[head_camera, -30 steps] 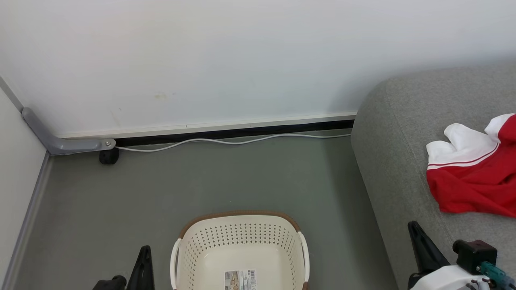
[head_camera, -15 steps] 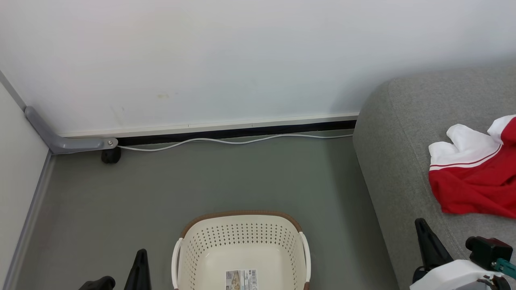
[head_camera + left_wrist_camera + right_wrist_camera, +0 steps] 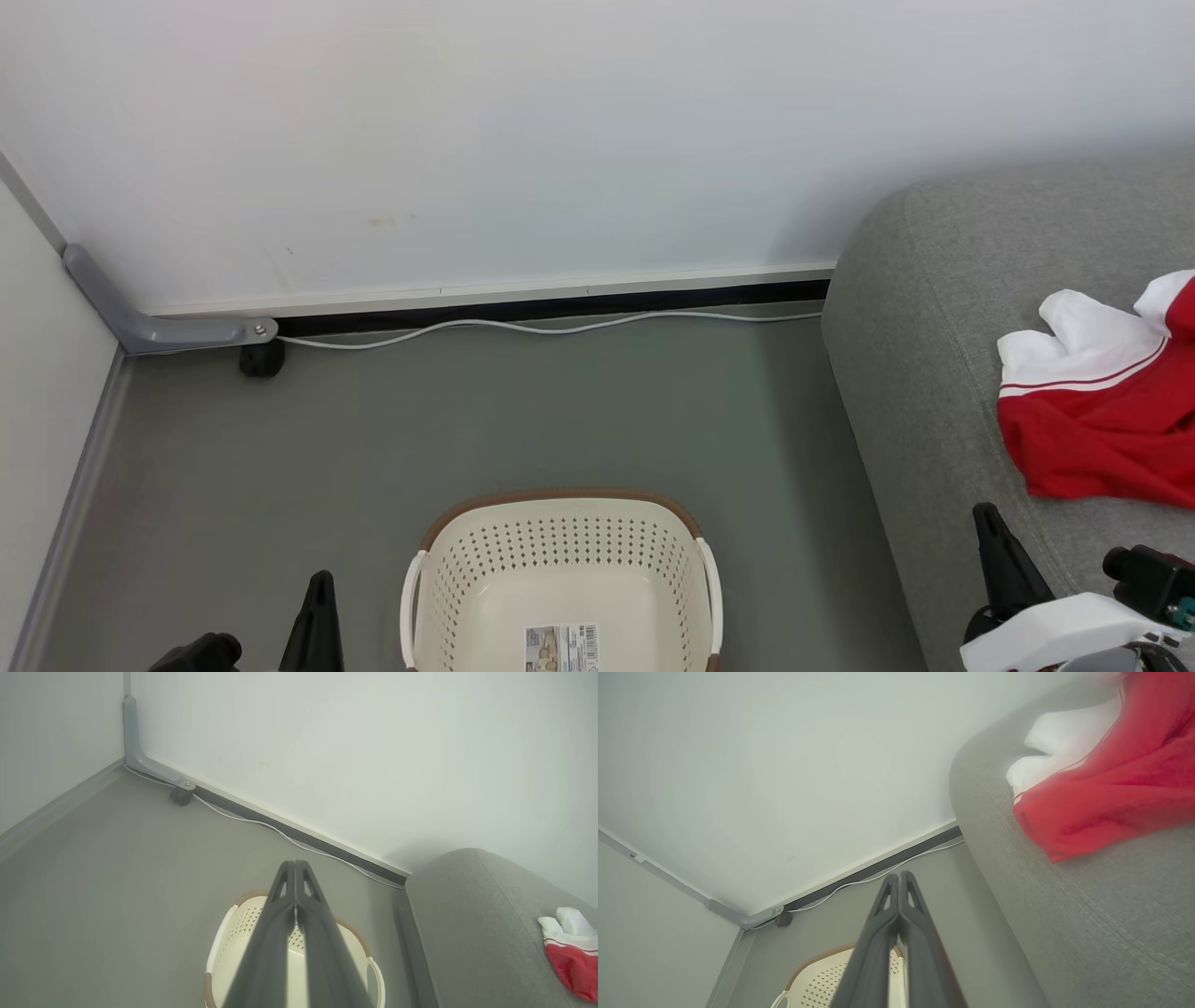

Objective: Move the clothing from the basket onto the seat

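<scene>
Risk: clothing (image 3: 1102, 439) dragged off the sofa (image 3: 934, 373).
Sits at 1 o'clock near the right tool (image 3: 994, 551), closed and empty like the left tool (image 3: 319, 597); could snag if swept past.

Red-and-white fabric clothing (image 3: 1102, 439) lies on the grey upholstered seat (image 3: 924, 373), right of the oval cream plastic basket (image 3: 560, 551), with the white wall (image 3: 560, 140) behind the basket.

Grey floor (image 3: 467, 420) w/ basket (image 3: 560, 546) + white cable (image 3: 541, 329); seat (image 3: 934, 373) w/ red clothing (image 3: 1102, 439) on top
</scene>
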Robot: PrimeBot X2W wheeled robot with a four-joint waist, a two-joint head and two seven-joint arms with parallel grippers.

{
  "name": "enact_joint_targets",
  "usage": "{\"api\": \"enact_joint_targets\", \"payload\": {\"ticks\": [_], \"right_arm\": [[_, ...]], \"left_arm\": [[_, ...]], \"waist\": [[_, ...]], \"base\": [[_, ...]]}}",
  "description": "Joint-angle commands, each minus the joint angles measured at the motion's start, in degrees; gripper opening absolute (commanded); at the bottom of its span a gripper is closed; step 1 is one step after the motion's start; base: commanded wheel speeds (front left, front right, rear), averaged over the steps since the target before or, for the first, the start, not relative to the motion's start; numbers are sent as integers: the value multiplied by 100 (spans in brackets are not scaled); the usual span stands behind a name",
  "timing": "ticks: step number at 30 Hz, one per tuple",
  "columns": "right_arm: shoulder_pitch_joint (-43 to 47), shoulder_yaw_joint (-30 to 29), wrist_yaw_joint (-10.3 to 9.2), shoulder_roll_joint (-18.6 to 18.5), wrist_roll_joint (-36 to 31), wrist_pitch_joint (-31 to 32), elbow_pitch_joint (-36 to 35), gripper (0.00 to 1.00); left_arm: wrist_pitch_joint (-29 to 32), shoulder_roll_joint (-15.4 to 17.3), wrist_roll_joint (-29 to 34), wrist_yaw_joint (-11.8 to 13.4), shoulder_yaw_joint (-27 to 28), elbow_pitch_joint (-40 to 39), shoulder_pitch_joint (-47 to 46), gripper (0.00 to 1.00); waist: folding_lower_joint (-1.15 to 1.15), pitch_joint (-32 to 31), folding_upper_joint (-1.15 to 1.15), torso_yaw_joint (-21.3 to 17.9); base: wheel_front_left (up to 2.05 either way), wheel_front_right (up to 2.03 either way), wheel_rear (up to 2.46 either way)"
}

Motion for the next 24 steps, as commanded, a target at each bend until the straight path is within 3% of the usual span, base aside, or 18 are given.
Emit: {"api": "enact_joint_targets", "payload": {"ticks": [1, 24], "right_arm": [[-207, -46, 5, -54, 151, 54, -189, 0], [-227, -348, 8, 80, 1483, 444, -361, 0]], "left_arm": [[18, 50, -156, -77, 102, -126, -304, 0], [393, 71, -1602, -368, 326, -88, -543, 0]], "waist": [[-1, 0, 0, 3], [-1, -6, 0, 63]], "base": [[0, 0, 0], [0, 0, 0]]}}
